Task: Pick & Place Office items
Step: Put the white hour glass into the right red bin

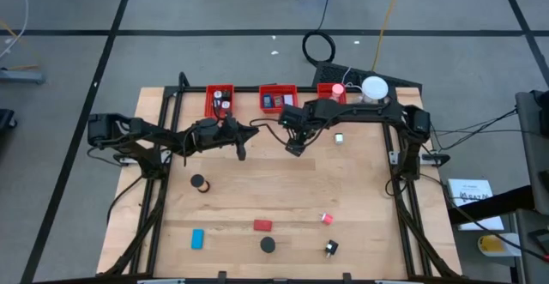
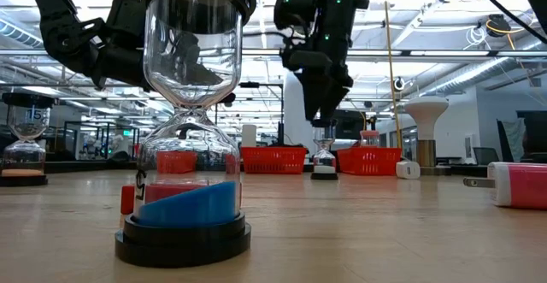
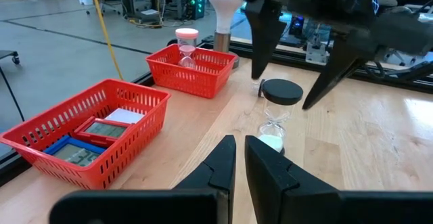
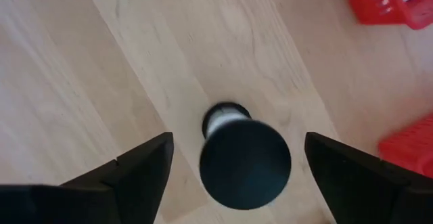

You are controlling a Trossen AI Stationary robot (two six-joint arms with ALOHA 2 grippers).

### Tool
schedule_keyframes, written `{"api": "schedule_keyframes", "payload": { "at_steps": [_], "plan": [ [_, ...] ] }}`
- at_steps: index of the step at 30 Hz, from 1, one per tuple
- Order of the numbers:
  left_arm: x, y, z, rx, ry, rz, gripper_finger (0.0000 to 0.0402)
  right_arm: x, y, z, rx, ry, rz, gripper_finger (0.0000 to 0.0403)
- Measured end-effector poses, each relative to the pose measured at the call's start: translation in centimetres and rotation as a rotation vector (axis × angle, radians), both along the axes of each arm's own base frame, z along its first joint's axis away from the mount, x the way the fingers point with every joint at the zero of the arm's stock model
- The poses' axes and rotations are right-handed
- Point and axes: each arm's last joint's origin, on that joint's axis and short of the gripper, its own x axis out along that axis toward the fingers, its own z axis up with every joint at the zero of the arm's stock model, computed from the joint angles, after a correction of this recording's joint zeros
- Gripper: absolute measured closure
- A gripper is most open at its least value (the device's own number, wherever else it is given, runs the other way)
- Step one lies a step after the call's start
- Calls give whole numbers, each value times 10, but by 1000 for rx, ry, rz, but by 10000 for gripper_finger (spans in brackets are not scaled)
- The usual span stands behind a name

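Right claw (image 4: 233, 160) wide above white hourglass (image 4: 245, 162), counter 12 o'clock; drop straight, centre cap, then close. Left claw (image 3: 240, 160) narrow, empty.

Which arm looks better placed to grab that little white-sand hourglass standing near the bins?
Probably the right. Its end effector hangs open directly above the hourglass, one finger on either side. The left end effector is shut and sits farther back, merely pointing toward it.

white-sand hourglass (image 3: 275, 118) stands upright by bins.
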Motion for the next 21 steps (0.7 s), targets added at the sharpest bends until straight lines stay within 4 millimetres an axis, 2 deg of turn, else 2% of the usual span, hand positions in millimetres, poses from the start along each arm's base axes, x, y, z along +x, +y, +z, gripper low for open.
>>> {"api": "schedule_keyframes", "payload": {
  "at_steps": [13,16,21],
  "plan": [
    [0,0,0,0,0,1,364,4,-1,-16,9,66,20,109],
    [0,0,0,0,0,1,364,4,-1,-16,9,60,15,134],
    [0,0,0,0,0,1,364,2,-1,-16,14,79,12,198]
  ]
}}
